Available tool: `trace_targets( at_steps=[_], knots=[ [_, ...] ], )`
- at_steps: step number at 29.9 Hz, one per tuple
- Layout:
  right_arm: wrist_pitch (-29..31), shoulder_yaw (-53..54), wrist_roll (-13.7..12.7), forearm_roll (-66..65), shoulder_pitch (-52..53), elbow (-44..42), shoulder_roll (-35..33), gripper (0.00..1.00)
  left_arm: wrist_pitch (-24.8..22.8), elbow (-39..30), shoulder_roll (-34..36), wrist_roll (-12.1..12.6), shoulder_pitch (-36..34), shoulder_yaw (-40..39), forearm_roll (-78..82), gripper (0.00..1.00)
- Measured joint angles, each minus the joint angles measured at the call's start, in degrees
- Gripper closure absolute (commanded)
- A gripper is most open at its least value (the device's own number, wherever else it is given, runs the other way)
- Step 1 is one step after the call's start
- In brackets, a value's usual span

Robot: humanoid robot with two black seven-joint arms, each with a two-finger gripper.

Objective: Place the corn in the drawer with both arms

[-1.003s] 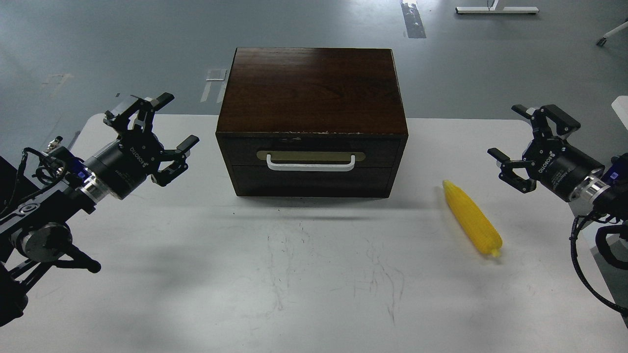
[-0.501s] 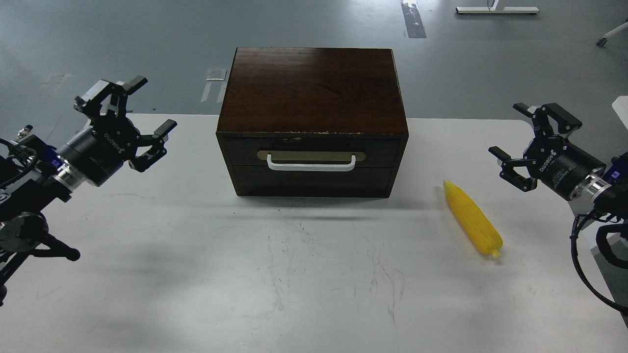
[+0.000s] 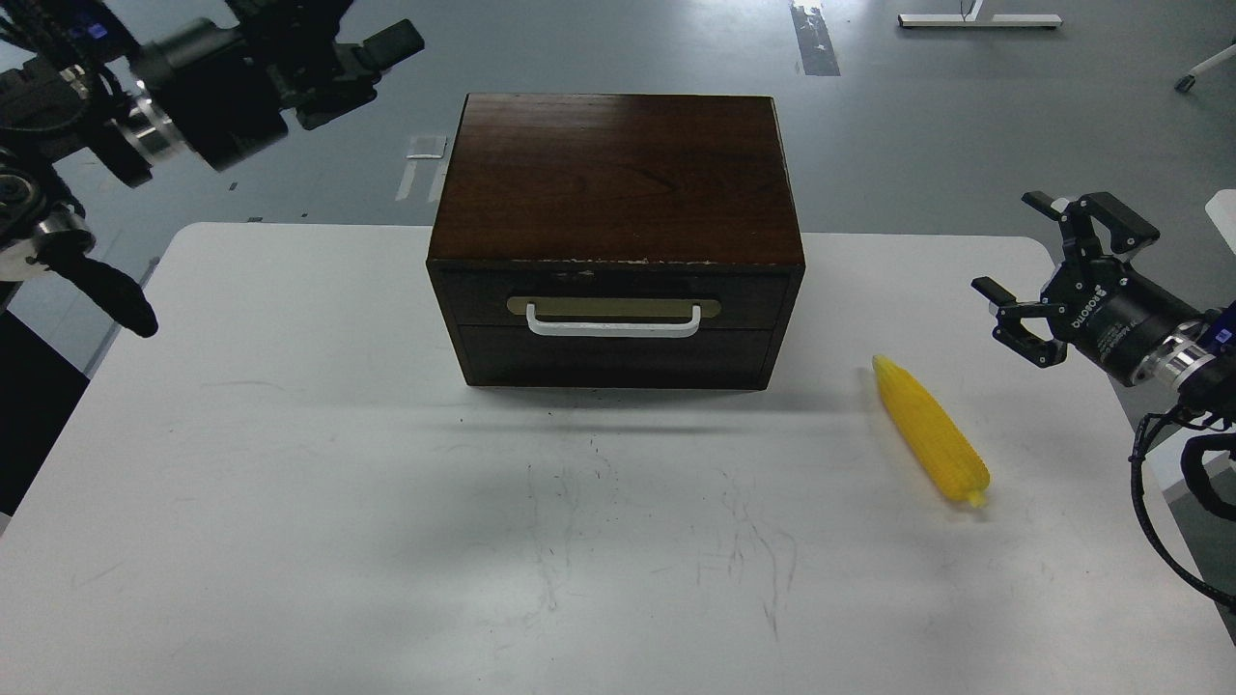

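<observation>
The yellow corn (image 3: 929, 430) lies on the white table (image 3: 290, 463), right of the dark brown box (image 3: 618, 174). The drawer (image 3: 613, 297) in the box's front is closed, with its brass plate and white bar handle (image 3: 613, 328) showing. My right gripper (image 3: 1014, 246) is open and empty, hovering above and to the right of the corn. My left gripper (image 3: 338, 19) is raised at the top left, behind and left of the box. One finger (image 3: 391, 41) stands spread out wide, and the other is cut off by the frame's top edge.
Grey floor lies beyond the table's far edge. A white frame base (image 3: 977, 19) stands on the floor at the top right. The box sits at the table's middle back.
My left arm has swung up and back, from beside the box's left front to the top left. My right gripper has drifted slightly right and up. Corn and box are unmoved.
</observation>
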Motion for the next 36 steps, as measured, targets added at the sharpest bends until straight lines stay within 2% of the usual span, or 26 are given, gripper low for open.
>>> trace_targets(
  at_steps=[3,6,9,12,22,36],
  knots=[
    [0.0,0.01,0.0,-0.01,-0.01,-0.05,0.04,0.0,0.03,-1.76,-2.97,-1.52,-6.21,5.85,11.15,0.02],
    [0.0,0.05,0.0,0.0,-0.01,-0.04,0.08,0.0,0.04,-1.89,-6.47,-3.2,-14.23,15.34,20.38,0.02],
    [0.0,0.25,0.0,0.0,-0.03,-0.04,0.08,0.0,0.06,-1.35,-9.14,-3.53,-20.96,24.97,27.53,0.02],
    [0.0,0.33,0.0,0.02,-0.04,-0.04,0.07,0.0,0.06,-0.56,-11.75,-3.58,-24.47,31.47,33.77,0.02],
    [0.0,0.35,0.0,0.04,-0.04,-0.04,0.05,0.0,0.06,2.36,-15.99,-3.6,-25.23,41.88,49.97,0.02],
    [0.0,0.35,0.0,0.01,-0.21,-0.04,0.07,0.0,0.06,6.22,-17.63,-3.57,-24.39,44.43,51.09,0.02]
  ],
)
